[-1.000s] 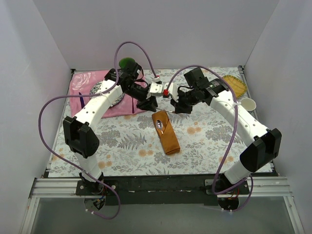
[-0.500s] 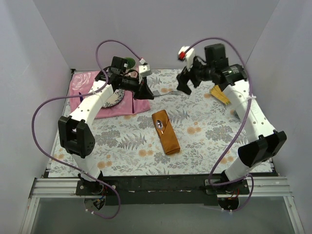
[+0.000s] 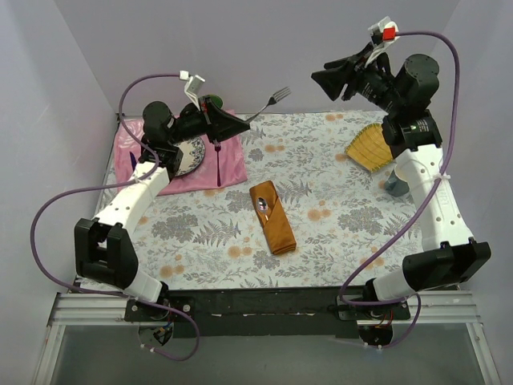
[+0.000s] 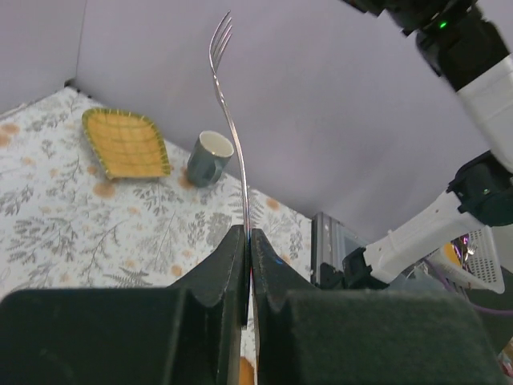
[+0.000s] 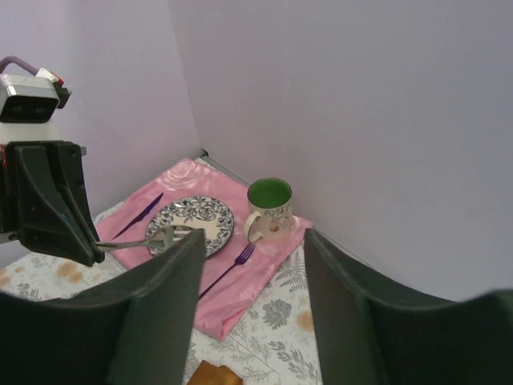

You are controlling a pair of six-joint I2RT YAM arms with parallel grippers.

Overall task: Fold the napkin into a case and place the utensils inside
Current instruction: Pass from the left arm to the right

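Napkin (image 3: 274,223), folded into a narrow case, lies mid-desk (image 3: 345,233) running 11 to 5 o'clock; only the bowl of the spoon (image 3: 262,205) peeks out near its 11 o'clock end. My left pincer (image 4: 247,237), high at 11 o'clock, is clamped on the fork (image 4: 228,96), whose handle end is hidden between my fingers. My right pincer (image 3: 322,78), up at 1 o'clock, gapes empty.

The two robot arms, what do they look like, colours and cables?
Both the left arm and right arm have white tubular links with black joints, and looping purple cables. The left gripper and right gripper have black wedge-shaped fingers. A red-tipped white block marks the right wrist.
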